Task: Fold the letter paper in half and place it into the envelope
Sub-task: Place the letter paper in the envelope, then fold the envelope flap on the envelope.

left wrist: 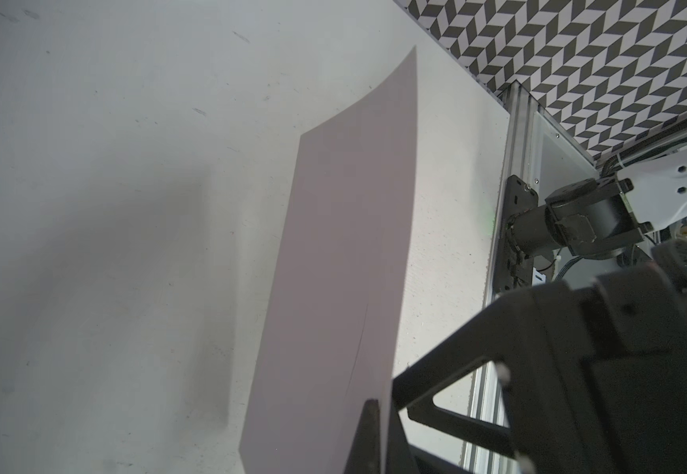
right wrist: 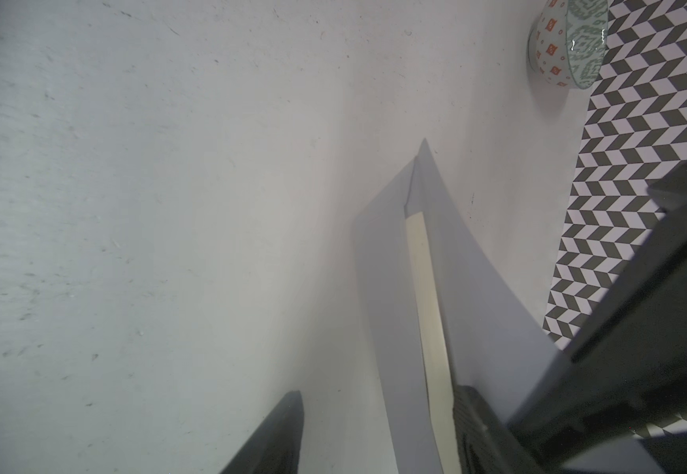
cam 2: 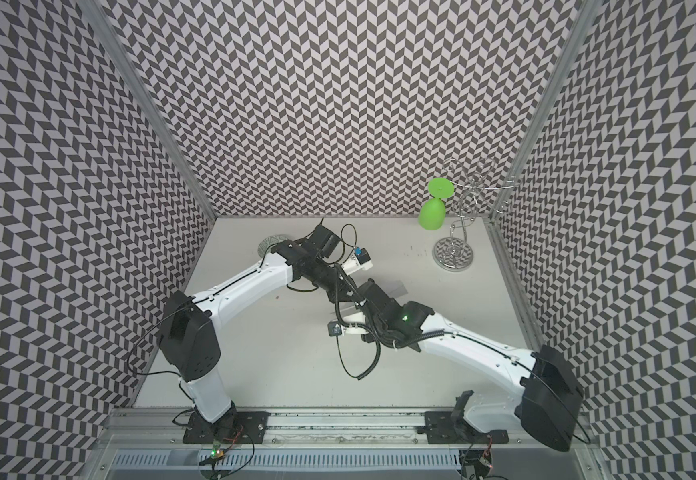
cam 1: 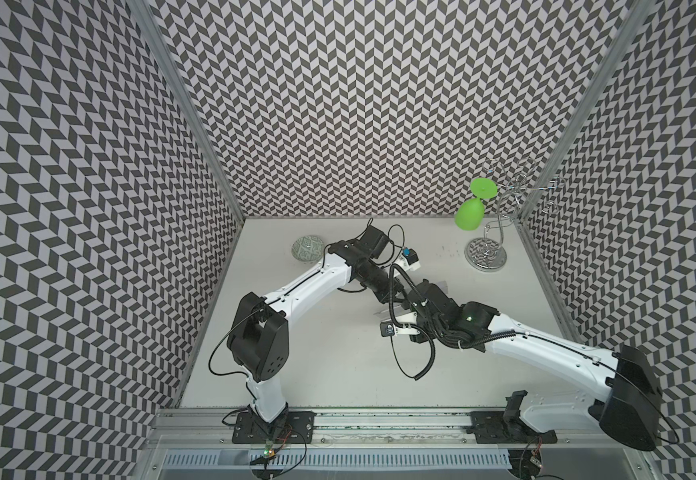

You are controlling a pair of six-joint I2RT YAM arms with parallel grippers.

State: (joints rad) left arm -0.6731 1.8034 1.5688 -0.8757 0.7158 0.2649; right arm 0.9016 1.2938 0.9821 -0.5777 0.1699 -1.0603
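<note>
Left fingers (left wrist: 368, 435): clamped on the envelope (left wrist: 341, 246) edge, holding it off the table (left wrist: 87, 205) so its mouth gapes.
Right fingers (right wrist: 276, 435): spread, grasping nothing.
Letter (right wrist: 428, 307): tucked inside envelope, beside one right finger; judged inserted.

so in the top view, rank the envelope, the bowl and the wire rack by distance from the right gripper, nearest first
1. envelope, right at the right gripper, mid-table.
2. bowl, back left, and wire rack, back right: too close to call.
</note>
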